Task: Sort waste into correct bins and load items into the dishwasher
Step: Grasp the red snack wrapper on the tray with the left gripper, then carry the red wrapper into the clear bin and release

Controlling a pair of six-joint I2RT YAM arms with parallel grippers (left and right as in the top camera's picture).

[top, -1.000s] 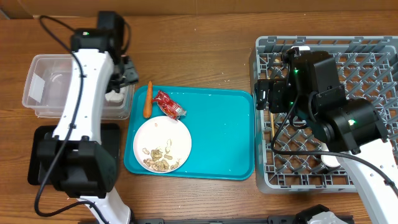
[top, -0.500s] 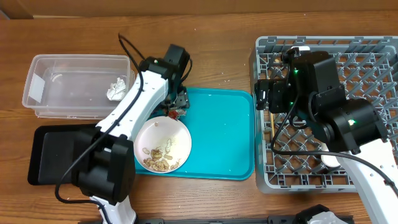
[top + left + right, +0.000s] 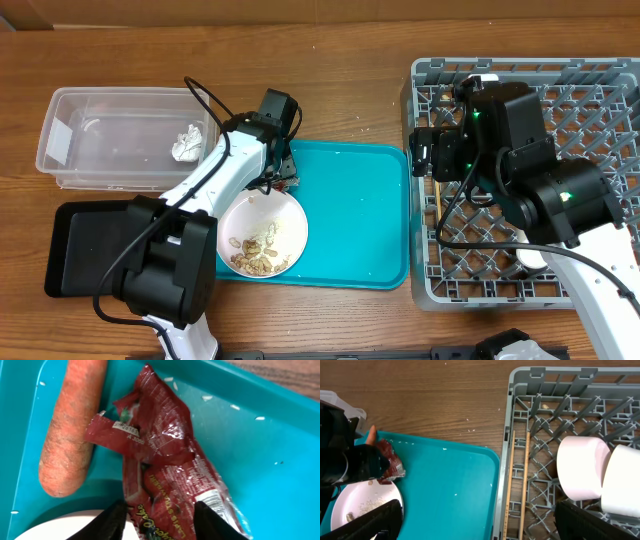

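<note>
My left gripper (image 3: 160, 510) is open low over the teal tray, one finger on each side of the crumpled red wrapper (image 3: 160, 455). The orange carrot (image 3: 70, 430) lies just left of the wrapper. The white plate (image 3: 262, 235) with beige scraps sits in front of them. The white tissue (image 3: 187, 143) lies in the clear tub (image 3: 110, 110). The black tray (image 3: 70, 250) is at the front left. My right gripper (image 3: 480, 525) is open and empty above the left edge of the grey dish rack (image 3: 600, 80). The rack holds two chopsticks (image 3: 510, 485) and two white bowls (image 3: 582, 467).
The teal tray (image 3: 360, 220) lies between the bins and the rack on the wooden table. White crumbs are scattered on the tray and the table. My left arm crosses over the tub's right end and the tray's back left corner.
My left arm has swung from above the clear tub to the teal tray and come down over the red wrapper. The tissue now lies in the tub. The right arm has not moved.
</note>
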